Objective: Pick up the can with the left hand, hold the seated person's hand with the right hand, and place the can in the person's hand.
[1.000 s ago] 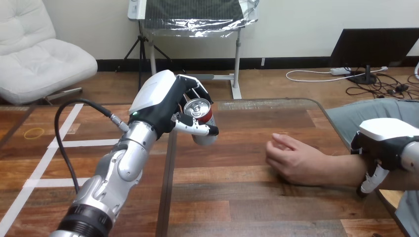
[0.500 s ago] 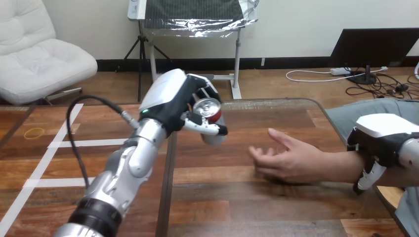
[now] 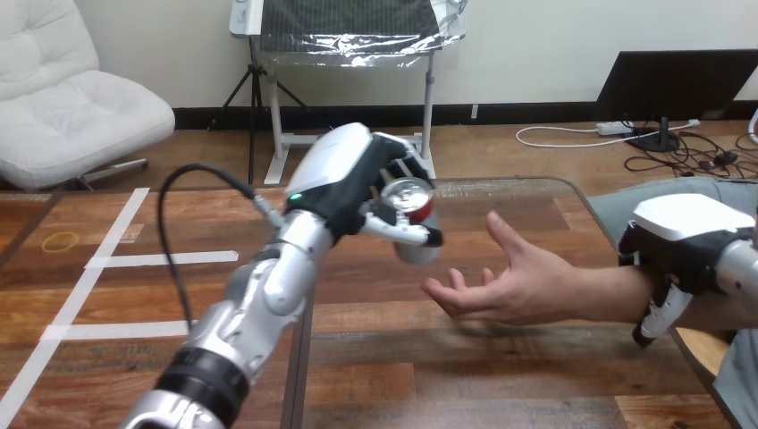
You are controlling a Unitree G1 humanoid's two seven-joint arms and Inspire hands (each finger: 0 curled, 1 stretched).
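Handover time imo: left hand (image 3: pixel 349 179) fingers clamped on the can (image 3: pixel 414 222), right hand (image 3: pixel 684 246) curled round the person's forearm (image 3: pixel 608 295); next, lower it into the person's hand (image 3: pixel 509 286) just past those fingertips.

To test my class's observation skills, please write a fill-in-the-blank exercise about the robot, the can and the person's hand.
The robot's left hand holds a metal ___ in the air.
The person's hand is ___, palm up, not clenched.
The robot's right hand clasps the person's ___, behind the wrist.
Missing words: can; open; forearm.
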